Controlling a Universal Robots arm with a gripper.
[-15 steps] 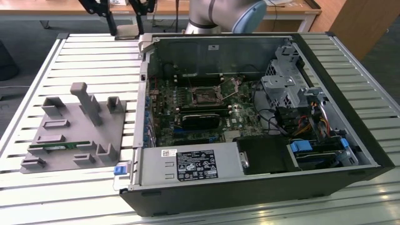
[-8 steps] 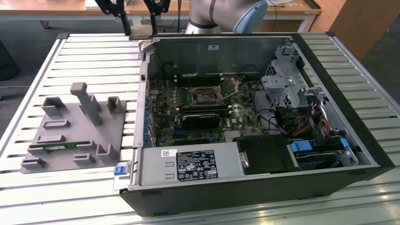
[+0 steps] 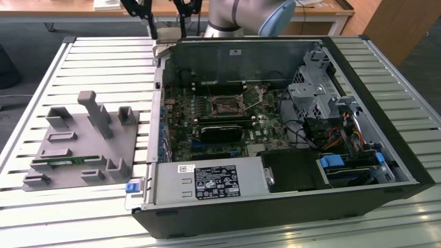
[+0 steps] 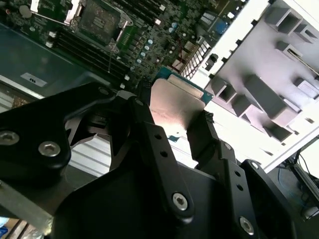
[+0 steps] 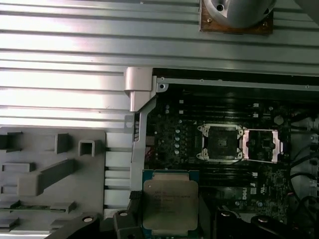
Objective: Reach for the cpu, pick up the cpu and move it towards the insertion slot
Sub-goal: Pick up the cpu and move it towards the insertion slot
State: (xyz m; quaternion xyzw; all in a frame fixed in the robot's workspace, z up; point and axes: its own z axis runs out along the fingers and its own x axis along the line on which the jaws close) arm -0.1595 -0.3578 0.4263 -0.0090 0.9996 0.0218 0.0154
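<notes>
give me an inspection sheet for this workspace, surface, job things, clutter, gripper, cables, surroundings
Surface: slatted metal table.
Job's things: chip held in the gripper, above the open computer case; socket open, dark centre bare.
Clutter: grey holder tray beside the case, a green memory stick in it.
Gripper: gripper shut on the chip's edges.
Cables: coloured wires inside the case.
Surroundings: wooden desks behind.
</notes>
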